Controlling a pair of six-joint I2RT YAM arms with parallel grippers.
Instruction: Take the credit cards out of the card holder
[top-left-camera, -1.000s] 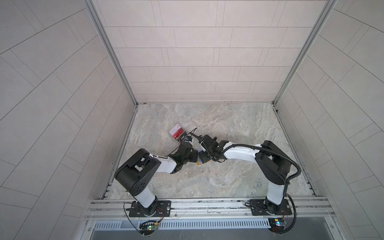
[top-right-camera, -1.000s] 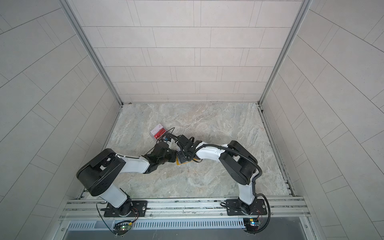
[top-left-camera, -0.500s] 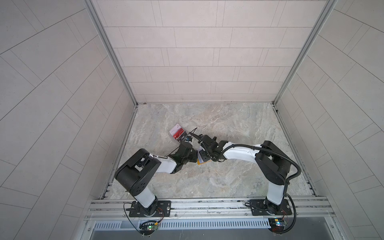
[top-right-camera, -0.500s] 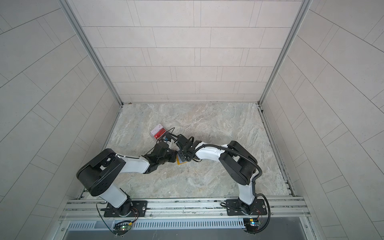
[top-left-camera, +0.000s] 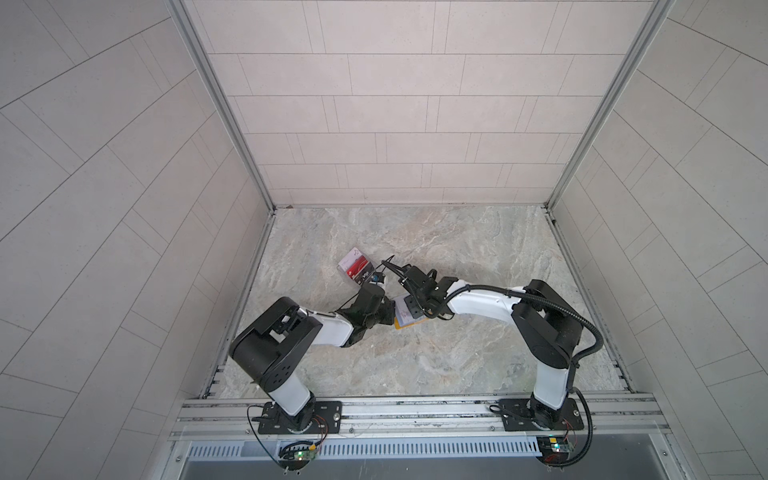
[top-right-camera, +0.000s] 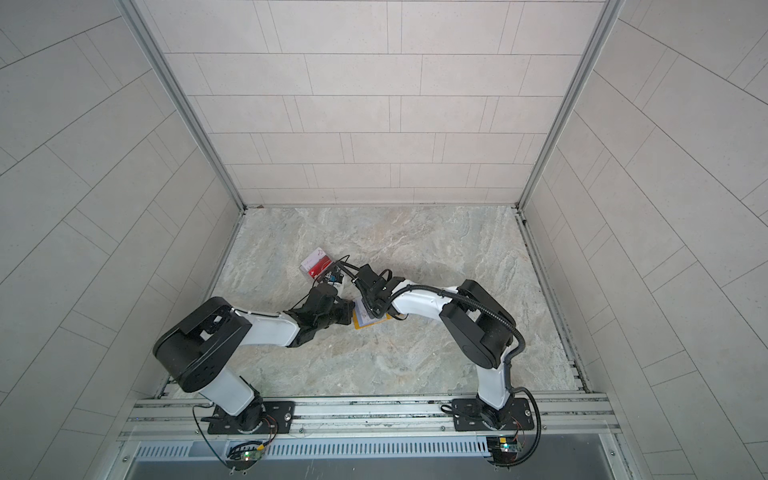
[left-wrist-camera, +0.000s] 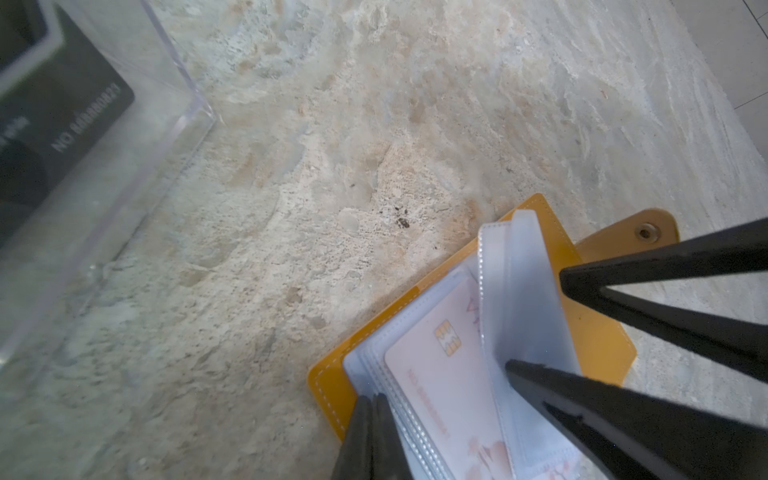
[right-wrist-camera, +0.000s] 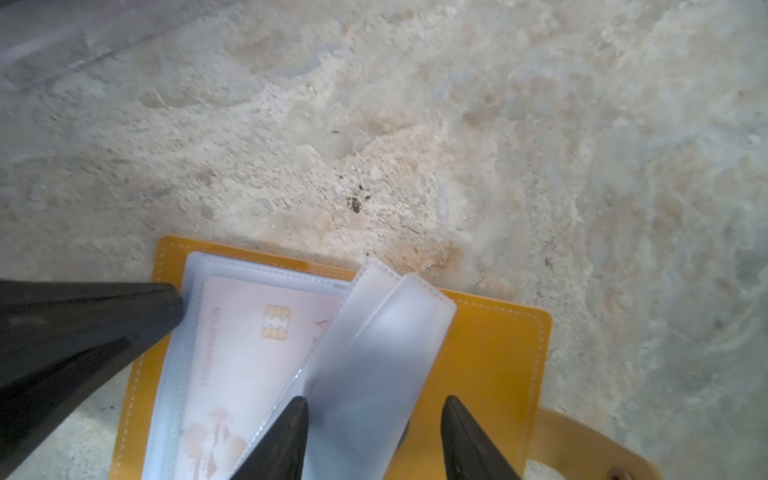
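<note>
"NO" on dark card (left-wrist-camera: 83, 104)

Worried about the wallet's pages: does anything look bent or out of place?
Yes: two clear sleeves curl up off the open card holder, skewed across the whitish card, between the right gripper's open jaws.

Left fingers (left-wrist-camera: 366, 440) pinched together, right fingers (right-wrist-camera: 286, 440) parted

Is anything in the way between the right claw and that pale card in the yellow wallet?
Yes. Empty clear sleeves stand up between the open jaws of the right gripper, leaning over part of the whitish card, which also sits inside its own sleeve of the card holder.
</note>
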